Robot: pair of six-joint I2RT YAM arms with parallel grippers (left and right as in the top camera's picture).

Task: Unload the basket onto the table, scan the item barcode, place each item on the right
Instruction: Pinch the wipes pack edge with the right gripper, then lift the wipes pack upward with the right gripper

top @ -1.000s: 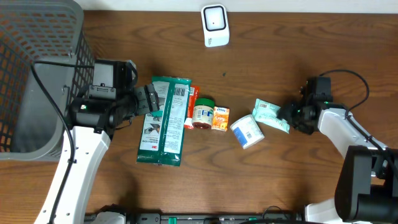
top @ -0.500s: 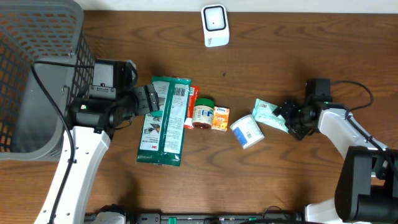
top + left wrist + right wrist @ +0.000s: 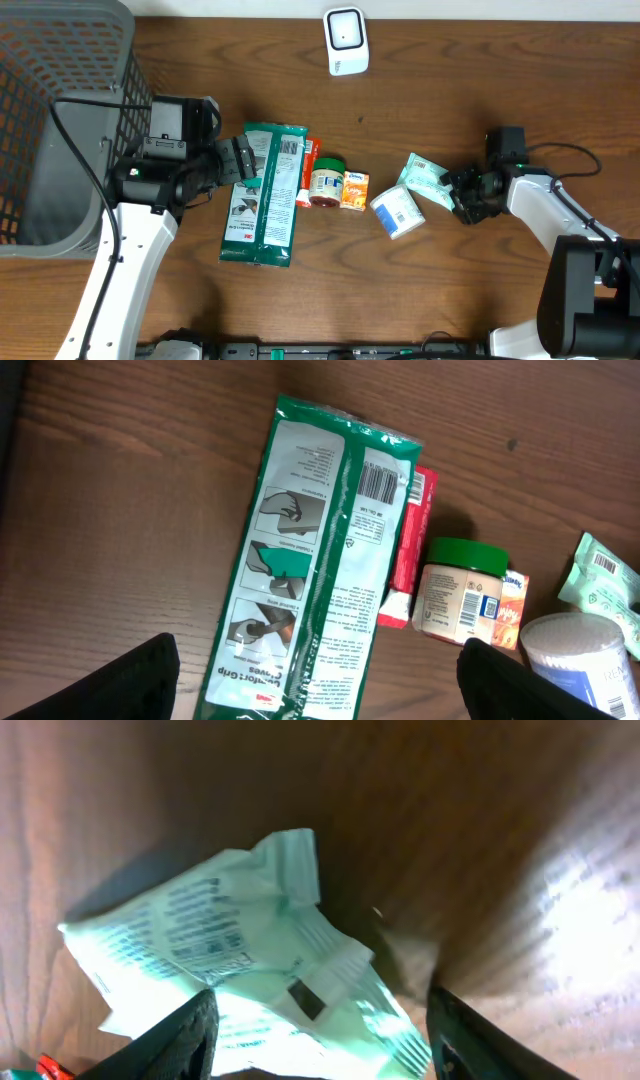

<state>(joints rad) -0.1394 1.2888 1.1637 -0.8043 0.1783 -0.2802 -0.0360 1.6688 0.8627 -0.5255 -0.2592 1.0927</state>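
Left gripper: jaws spread wide, empty, over green 3M pack
Right gripper: jaws astride mint-green packet; whether pinching, cannot tell

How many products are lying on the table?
6, in a row: green pack, red box, green-lidded jar, orange box, blue-white tub, pale green packet at the right tool. Others may hide beneath.

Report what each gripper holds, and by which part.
The left gripper holds nothing and is open. The right gripper straddles the crimped end of the pale green packet; whether it is clamped yet cannot be told.
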